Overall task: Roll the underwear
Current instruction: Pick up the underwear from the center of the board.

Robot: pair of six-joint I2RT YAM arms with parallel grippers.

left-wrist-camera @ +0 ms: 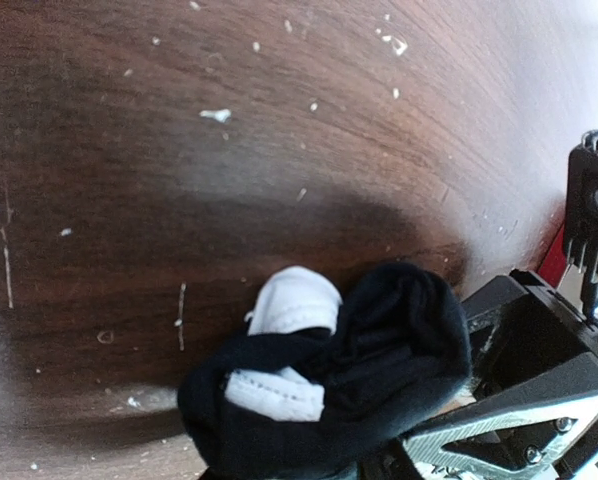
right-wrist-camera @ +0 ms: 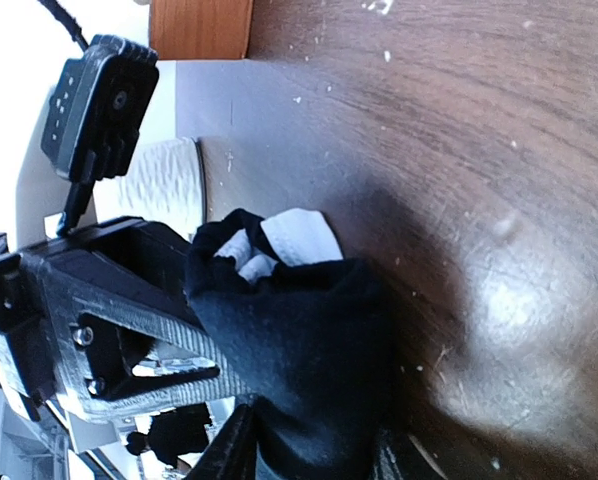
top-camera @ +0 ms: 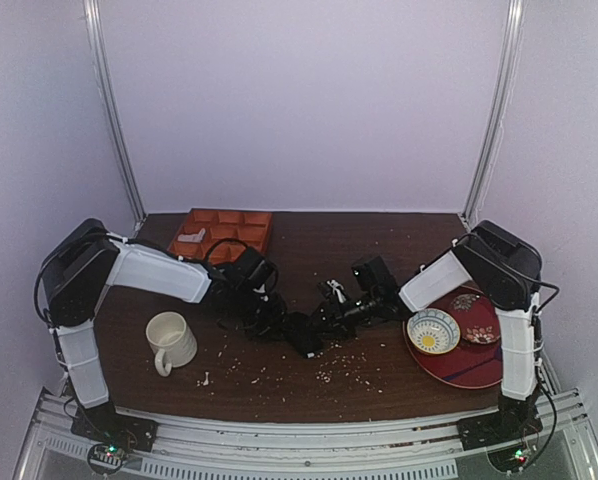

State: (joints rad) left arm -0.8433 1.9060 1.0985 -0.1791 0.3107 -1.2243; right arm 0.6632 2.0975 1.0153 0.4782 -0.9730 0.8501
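The left hand (top-camera: pixel 271 308) and the right hand (top-camera: pixel 331 312) meet low over the middle of the counter (top-camera: pixel 379 235), both at one bundle of black underwear (top-camera: pixel 301 332). In the right wrist view the black fabric (right-wrist-camera: pixel 299 350) is bunched up against that hand's own fingers, with a white patch showing at its top, and the left hand's dark finger (right-wrist-camera: pixel 119 320) presses into the bundle from the other side. In the left wrist view the same bundle (left-wrist-camera: pixel 379 350) sits on the dark wood with white patches at its front, and the right hand's finger (left-wrist-camera: pixel 519 400) is against its side. Both hands are partly open with cloth between or against their fingers, but how firmly either one grips it I cannot tell, since the fingertips are buried in black fabric. Only one bundle is plain; whether it is one brief or two is unclear. Left of the underwear stands a cream mug (top-camera: pixel 171 340), handle toward the near edge. Behind the underwear and to the left lies an orange tray (top-camera: pixel 244 228). Right of the underwear is a red plate (top-camera: pixel 459 365) carrying a small patterned bowl (top-camera: pixel 433 330). Pale crumbs (top-camera: pixel 339 368) are scattered on the wood just in front of the underwear.
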